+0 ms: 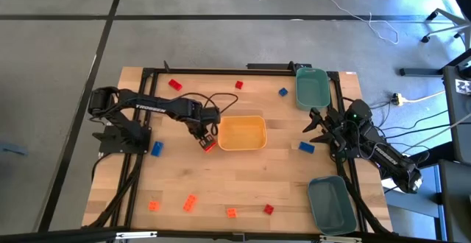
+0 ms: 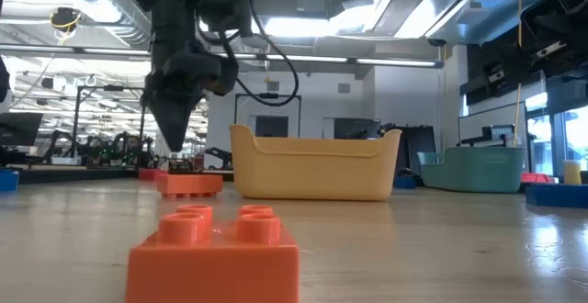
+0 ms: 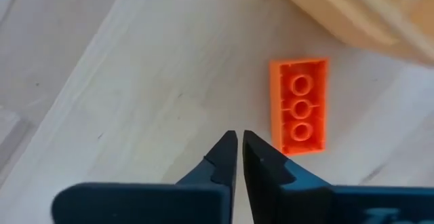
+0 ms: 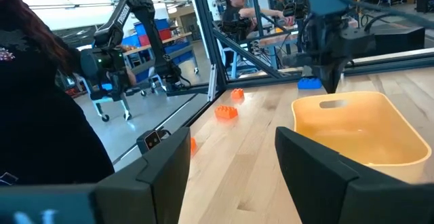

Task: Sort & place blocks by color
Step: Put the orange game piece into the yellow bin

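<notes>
My left gripper (image 3: 239,139) is shut, points down and holds nothing. It hangs a little above the table (image 2: 175,142), just left of the yellow-orange tray (image 1: 241,132). An orange block (image 3: 298,105) lies flat on the wood beside its fingertips, apart from them, hollow underside up, close to the tray's wall. Other red, orange and blue blocks lie scattered, among them an orange one (image 2: 216,248) close to the low camera. My right gripper (image 4: 230,163) waits open at the table's right edge (image 1: 313,125), pointing level toward the tray.
One teal bin (image 1: 311,87) stands at the far right and another (image 1: 331,202) at the near right. Red blocks (image 1: 174,84) lie at the far edge; orange blocks (image 1: 190,202) and a red one (image 1: 268,209) lie along the near edge. People are in the room beyond the table.
</notes>
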`<state>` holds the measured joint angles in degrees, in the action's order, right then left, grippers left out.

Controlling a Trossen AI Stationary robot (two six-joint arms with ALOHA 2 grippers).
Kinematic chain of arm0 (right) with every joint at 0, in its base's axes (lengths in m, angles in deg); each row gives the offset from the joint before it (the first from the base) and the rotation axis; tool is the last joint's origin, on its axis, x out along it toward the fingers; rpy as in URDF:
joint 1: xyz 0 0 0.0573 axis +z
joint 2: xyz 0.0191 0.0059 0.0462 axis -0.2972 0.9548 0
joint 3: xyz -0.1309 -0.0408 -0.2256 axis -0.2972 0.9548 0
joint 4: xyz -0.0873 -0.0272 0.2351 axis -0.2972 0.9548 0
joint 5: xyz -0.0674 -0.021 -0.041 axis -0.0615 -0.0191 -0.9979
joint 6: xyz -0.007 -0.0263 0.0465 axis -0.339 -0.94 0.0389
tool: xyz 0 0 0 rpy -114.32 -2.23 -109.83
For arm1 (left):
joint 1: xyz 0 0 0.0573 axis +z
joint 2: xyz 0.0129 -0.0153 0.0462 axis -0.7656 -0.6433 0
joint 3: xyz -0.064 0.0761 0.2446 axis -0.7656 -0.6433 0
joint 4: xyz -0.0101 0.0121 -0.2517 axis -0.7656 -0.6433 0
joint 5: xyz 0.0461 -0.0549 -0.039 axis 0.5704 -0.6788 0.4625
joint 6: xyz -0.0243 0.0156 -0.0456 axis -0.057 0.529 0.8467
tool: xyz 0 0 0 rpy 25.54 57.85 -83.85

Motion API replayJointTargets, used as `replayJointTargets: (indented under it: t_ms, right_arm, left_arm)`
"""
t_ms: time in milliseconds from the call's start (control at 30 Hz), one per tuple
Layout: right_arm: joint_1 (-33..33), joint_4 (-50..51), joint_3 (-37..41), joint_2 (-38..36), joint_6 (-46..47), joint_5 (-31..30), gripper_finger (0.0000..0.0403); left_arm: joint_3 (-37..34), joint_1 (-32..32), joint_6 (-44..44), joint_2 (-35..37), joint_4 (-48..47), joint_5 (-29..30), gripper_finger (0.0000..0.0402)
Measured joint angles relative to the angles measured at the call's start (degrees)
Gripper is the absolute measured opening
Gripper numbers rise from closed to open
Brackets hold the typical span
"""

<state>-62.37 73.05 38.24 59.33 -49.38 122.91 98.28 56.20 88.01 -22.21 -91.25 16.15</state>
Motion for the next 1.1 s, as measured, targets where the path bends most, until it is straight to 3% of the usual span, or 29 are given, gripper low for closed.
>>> replayJointTargets:
  t_ms: [333,567,800,967,1100]
  right_arm:
    - [-0.02,0.0,0.0,0.0,0.0,0.0,0.0218]
    - [-0.02,0.0,0.0,0.0,0.0,0.0,0.0218]
    - [-0.01,0.0,0.0,0.0,-0.04,0.0,0.0218]
    - [0.0,0.0,0.0,0.0,0.0,0.0,0.0218]
    - [-0.01,0.0,0.0,0.0,-0.06,0.0,0.0218]
  left_arm:
    - [1.78,3.81,3.93,0.05,-4.27,-3.0,0.0027]
    - [1.78,5.71,4.02,0.05,-8.02,-7.1,0.0064]
    - [1.78,6.11,5.57,0.05,-7.49,-7.62,0.0106]
    - [1.78,4.79,6.0,0.05,-3.83,-7.2,0.0112]
    - [1.78,2.44,5.64,0.07,-1.6,-3.41,0.0112]
